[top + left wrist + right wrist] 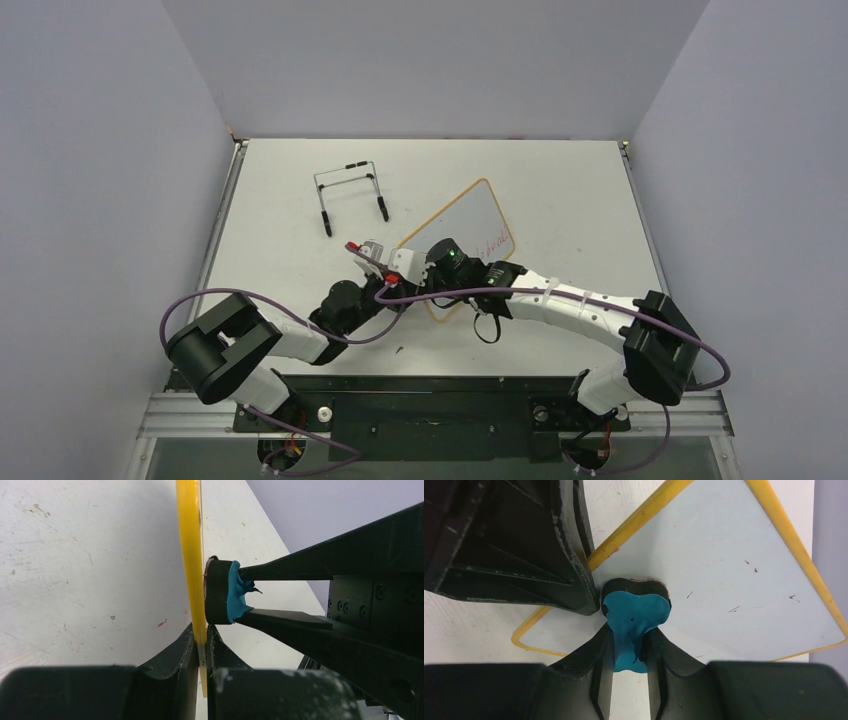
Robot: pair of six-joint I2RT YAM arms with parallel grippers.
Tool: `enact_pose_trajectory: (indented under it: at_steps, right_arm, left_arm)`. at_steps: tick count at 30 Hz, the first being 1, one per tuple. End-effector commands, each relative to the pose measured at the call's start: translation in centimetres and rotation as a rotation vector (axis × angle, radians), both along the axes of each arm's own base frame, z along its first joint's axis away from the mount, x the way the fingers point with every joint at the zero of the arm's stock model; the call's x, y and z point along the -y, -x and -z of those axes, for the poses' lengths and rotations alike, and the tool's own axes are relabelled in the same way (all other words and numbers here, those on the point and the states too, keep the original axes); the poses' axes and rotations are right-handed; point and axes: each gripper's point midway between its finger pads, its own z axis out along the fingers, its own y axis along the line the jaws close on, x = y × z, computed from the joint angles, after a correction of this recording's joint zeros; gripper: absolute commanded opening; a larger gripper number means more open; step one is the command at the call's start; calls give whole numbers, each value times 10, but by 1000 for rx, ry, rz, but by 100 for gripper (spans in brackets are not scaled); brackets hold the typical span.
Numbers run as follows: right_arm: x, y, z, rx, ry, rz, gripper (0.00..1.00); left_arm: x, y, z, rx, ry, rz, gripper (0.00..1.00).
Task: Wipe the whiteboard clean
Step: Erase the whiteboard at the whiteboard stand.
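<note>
Pale lilac walls close in a scuffed white table (pixel 560 180) on three sides, with both arms reaching to its middle. The right gripper (pixel 630 636) is clamped narrowly on the blue body of a small eraser (pixel 636 605), one finger on each side of its waist. The eraser's black felt pad lies flat against the face of the whiteboard (pixel 724 565), close to a framed edge. The left gripper (pixel 201 632) is pinched tight on that same yellow-framed edge, right next to the eraser, with one finger on each face of the board. That side of the board is therefore held off the table. Whether its far corner rests on the surface cannot be told. From overhead the board sits at a diagonal near the table's centre, partly hidden under the two wrists. Red handwriting shows along its right-hand side. In the right wrist view, the face around the eraser looks nearly clean, marked only by a few dark specks. Well apart from the board, toward the far left of the table, stands a silver wire easel (pixel 345 170).
</note>
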Motion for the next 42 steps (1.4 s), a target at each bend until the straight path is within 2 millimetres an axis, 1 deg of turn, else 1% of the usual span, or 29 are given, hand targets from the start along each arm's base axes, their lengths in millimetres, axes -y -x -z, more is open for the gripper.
enact_pose_trajectory:
  at_steps: [1, 3, 5, 6, 8, 13, 18, 20, 22, 23, 24, 25, 26, 27, 28, 29, 30, 33, 34, 37, 39, 40, 41, 42]
  right_arm:
    - [-24, -2, -10, 10, -50, -11, 0]
    - [-22, -4, -4, 9, -27, -5, 0]
    - [-16, -6, 4, 12, 7, 6, 0]
    - [-11, -9, 6, 16, 19, 22, 0]
    - [0, -11, 16, 14, 57, 47, 0]
    - [21, -20, 26, -1, 105, 100, 0]
    - [37, -15, 39, -23, 143, 107, 0]
    - [44, -15, 40, -29, 145, 118, 0]
    - [50, -19, 35, -39, 120, 146, 0]
    - [56, -25, 34, -58, 96, 168, 0]
    - [65, -33, 28, -70, 64, 210, 0]
    - [64, -35, 24, -92, 28, 208, 0]
    - [73, -40, 20, -102, 2, 240, 0]
    - [72, -39, 20, -129, -28, 230, 0]
    - [79, -44, 16, -133, -50, 253, 0]
    - [79, -43, 16, -154, -75, 251, 0]
    - [85, -47, 17, -166, -85, 272, 0]
    - [84, -50, 19, -191, -100, 267, 0]
    - [83, -50, 23, -203, -95, 264, 0]
    - [69, -45, 26, -225, -89, 226, 0]
    - [54, -33, 33, -249, -62, 169, 0]
    - [48, -29, 33, -259, -64, 145, 0]
    - [43, -20, 35, -276, -51, 110, 0]
    - [37, -12, 35, -298, -62, 74, 0]
  left_arm:
    - [12, 1, -45, 118, 127, 45, 0]
    - [12, 1, -47, 122, 134, 45, 0]
    - [11, 2, -48, 124, 137, 45, 0]
    - [10, 2, -48, 122, 135, 42, 0]
    - [9, 2, -49, 124, 134, 41, 0]
    - [5, 2, -50, 128, 134, 40, 0]
    - [0, 1, -49, 126, 145, 29, 0]
    - [-3, 0, -48, 122, 152, 24, 0]
    - [-6, 0, -49, 121, 167, 20, 0]
    - [-8, 0, -50, 122, 173, 15, 0]
    - [-8, 0, -49, 116, 178, 17, 0]
    - [-10, -1, -49, 117, 183, 13, 0]
    - [-10, 0, -50, 115, 189, 15, 0]
    - [-11, -1, -49, 111, 193, 12, 0]
    - [-11, -1, -49, 111, 197, 17, 0]
    - [-12, -2, -50, 106, 206, 15, 0]
    - [-11, -1, -50, 106, 212, 21, 0]
    - [-12, -2, -50, 86, 238, 21, 0]
    - [-12, -2, -50, 80, 243, 22, 0]
    - [-14, -3, -49, 45, 266, 20, 0]
    - [-15, -2, -50, 29, 275, 21, 0]
    - [-16, -2, -49, 20, 273, 17, 0]
    - [-17, -2, -53, 19, 283, 16, 0]
    - [-19, -3, -50, 5, 277, 9, 0]
